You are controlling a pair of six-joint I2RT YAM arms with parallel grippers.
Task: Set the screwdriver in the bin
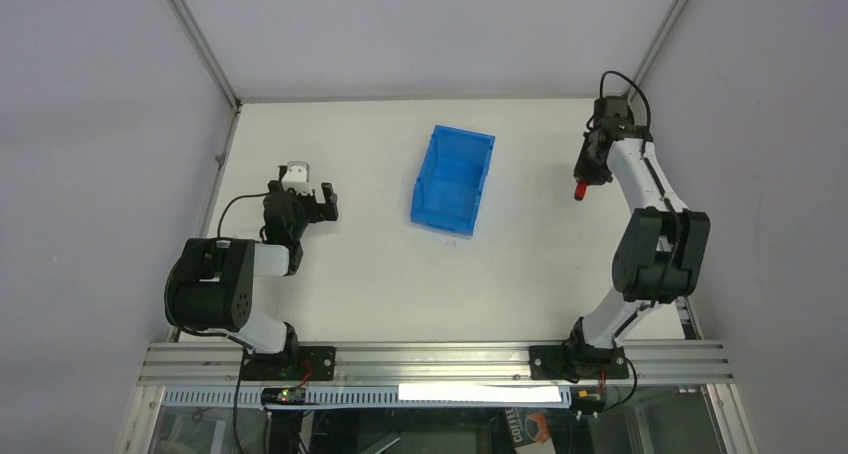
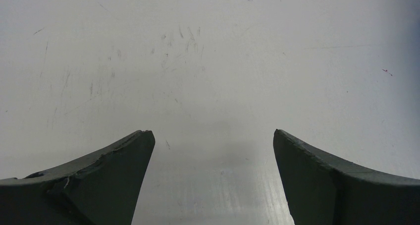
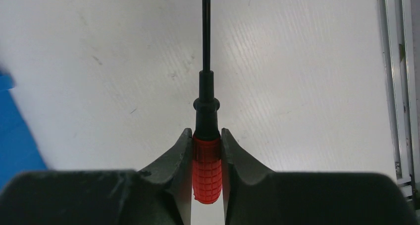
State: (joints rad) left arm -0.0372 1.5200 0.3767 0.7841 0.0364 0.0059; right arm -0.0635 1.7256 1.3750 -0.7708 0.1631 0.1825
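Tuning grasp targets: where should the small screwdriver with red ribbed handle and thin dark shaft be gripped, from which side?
Grip the small red-handled screwdriver on its ribbed handle, coming from above, square to the shaft, jaws across its sides. The handle is the thickest, textured part; the shaft looks too thin to pinch firmly. The right gripper holds it so.

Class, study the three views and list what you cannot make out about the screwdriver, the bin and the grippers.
Screwdriver tip: right wrist view, shaft cut off by the top edge.
Its shaft: top view, hidden by the right gripper or too thin; only red shows.
Bin: right wrist view, a blue sliver cut off by the left edge.
Whether the screwdriver touches the table: no view settles it.
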